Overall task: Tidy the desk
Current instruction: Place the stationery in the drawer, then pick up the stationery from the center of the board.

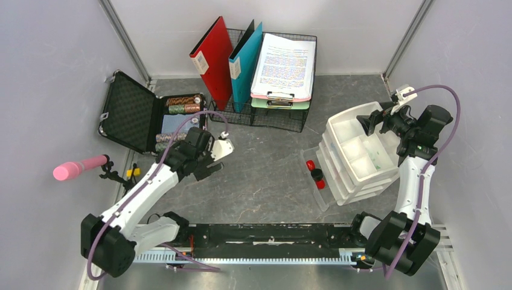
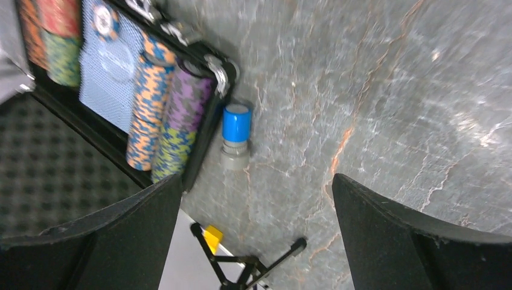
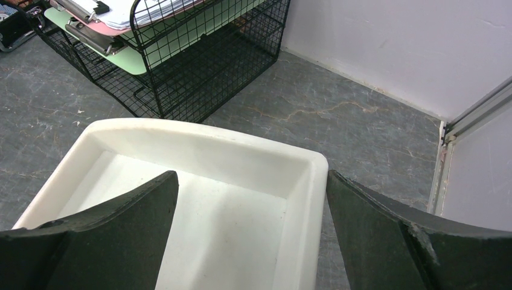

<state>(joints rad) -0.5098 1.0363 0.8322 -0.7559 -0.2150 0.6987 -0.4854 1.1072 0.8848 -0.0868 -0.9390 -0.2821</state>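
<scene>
The desk [image 1: 265,163] is a dark grey stone-look top; it also shows in the left wrist view [image 2: 374,90] and the right wrist view [image 3: 338,115]. My left gripper [image 1: 208,163] hovers open and empty beside the open black case [image 1: 130,112]. In the left wrist view the gripper [image 2: 256,181] is above bare desk. A blue-capped stamp [image 2: 235,134] lies just ahead of it against the case edge [image 2: 208,130]. My right gripper [image 1: 366,124] is open and empty over the white drawer organiser [image 1: 362,154]. In the right wrist view the gripper [image 3: 252,178] straddles the organiser's top tray corner [image 3: 302,160].
The case holds rows of poker chips [image 2: 158,109]. A wire basket [image 1: 265,112] at the back holds a red folder [image 1: 211,57], a teal folder [image 1: 244,60] and clipboards [image 1: 284,66]. Red and black stamps [image 1: 314,173] lie left of the organiser. A pink-tipped stand [image 1: 78,168] stands at the left.
</scene>
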